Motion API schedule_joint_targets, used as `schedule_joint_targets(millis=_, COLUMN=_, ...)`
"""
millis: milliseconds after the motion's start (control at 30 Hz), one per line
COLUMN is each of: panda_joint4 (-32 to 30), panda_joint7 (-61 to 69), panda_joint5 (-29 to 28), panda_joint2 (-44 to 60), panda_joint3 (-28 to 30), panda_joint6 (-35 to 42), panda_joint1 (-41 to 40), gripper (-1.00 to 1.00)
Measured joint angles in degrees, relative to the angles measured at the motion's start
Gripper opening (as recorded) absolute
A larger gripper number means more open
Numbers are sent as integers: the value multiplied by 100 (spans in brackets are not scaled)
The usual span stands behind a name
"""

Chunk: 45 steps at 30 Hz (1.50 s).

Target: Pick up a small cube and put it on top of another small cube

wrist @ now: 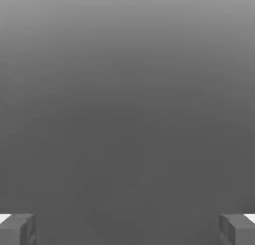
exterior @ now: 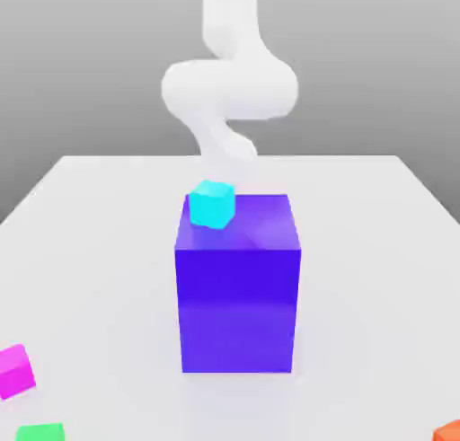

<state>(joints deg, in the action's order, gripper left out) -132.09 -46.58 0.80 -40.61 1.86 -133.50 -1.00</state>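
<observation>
The white arm (exterior: 229,84) stands folded behind the big blue block (exterior: 237,286), well above the table (exterior: 108,242). The gripper (wrist: 127,229) has its two fingers (wrist: 17,229) spread wide apart with nothing between them. A small cyan cube (exterior: 212,204) rests on top of the blue block, near its far corner at the exterior view's left

I'm working in a bare simulated test scene, not a real room: a flat white tabletop (exterior: 108,251) against blank grey, a tall glossy blue-violet block (exterior: 238,295) at its centre, small plain coloured cubes scattered around that block.
</observation>
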Motion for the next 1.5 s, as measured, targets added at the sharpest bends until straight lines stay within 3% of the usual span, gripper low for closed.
schedule_joint_targets(millis=633, panda_joint4=-234, panda_joint7=-358, panda_joint5=897, panda_joint2=3983, panda_joint3=1357, panda_joint6=-1303, panda_joint1=-1001, gripper=0)
schedule_joint_targets(millis=933, panda_joint4=-335, panda_joint7=-533, panda_joint5=1294, panda_joint2=5847, panda_joint3=1667, panda_joint6=-1936, panda_joint1=-1639, gripper=0)
schedule_joint_targets(millis=1067, panda_joint4=-178, panda_joint7=-253, panda_joint5=1724, panda_joint2=6681, panda_joint3=1317, panda_joint6=-2494, panda_joint1=-1993, gripper=0)
schedule_joint_targets(millis=1100, panda_joint4=-136, panda_joint7=-183, panda_joint5=1820, panda_joint2=6858, panda_joint3=1210, panda_joint6=-2626, panda_joint1=-2082, gripper=-100)
schedule_joint_targets(millis=1333, panda_joint4=-130, panda_joint7=-180, panda_joint5=1825, panda_joint2=6887, panda_joint3=1188, panda_joint6=-2649, panda_joint1=-2103, gripper=-100)
schedule_joint_targets(millis=1500, panda_joint4=-260, panda_joint7=-627, panda_joint5=1282, panda_joint2=6067, panda_joint3=1588, panda_joint6=-1971, panda_joint1=-1736, gripper=-100)
